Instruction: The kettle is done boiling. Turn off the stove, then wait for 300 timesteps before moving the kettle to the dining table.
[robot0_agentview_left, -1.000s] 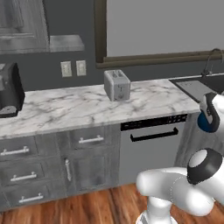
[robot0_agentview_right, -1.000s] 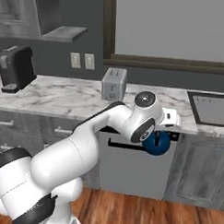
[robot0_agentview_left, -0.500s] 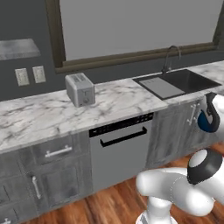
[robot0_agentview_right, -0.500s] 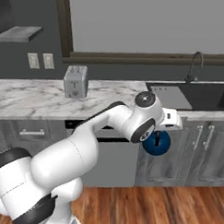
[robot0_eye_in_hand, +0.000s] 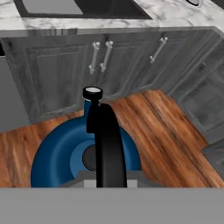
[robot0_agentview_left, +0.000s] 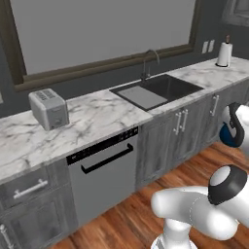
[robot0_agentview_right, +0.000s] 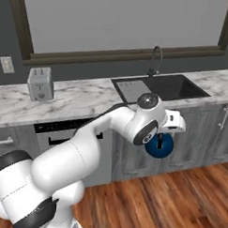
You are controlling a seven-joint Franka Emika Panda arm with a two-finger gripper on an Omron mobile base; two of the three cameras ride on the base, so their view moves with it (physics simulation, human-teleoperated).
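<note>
Here the kettle (robot0_agentview_right: 159, 144) hung in the air below my hand, carried by its black arched handle (robot0_eye_in_hand: 107, 142) and well above the wood floor (robot0_eye_in_hand: 153, 127). In the hand view the handle ran straight up the middle of the frame from the bottom edge, over the blue body and past the lid knob (robot0_eye_in_hand: 92, 92). That placement suggested a grip at the top of the arch, so that the body hung level beneath it. I judged my claw (robot0_agentview_right: 162, 134) to be clamped on the handle, since nothing else supported the kettle. The fingertips themselves were hidden behind the handle.

I held the kettle low and close in, in front of the grey cabinet doors (robot0_eye_in_hand: 65, 72) under the sink (robot0_agentview_right: 157, 87). Its height was below the marble counter (robot0_agentview_left: 92, 116). A low, tucked carry of this kind probably kept the load steady in transit and clear of the counter edge.

Further out, a toaster (robot0_agentview_left: 48, 109) stood on the counter to the left, a dishwasher (robot0_agentview_left: 104, 172) sat below it, and a paper towel roll (robot0_agentview_left: 223, 53) stood at the far right. The kettle was on neither the stove nor the table, so I judged the task to be in its carrying stage, with the set-down not yet done.
</note>
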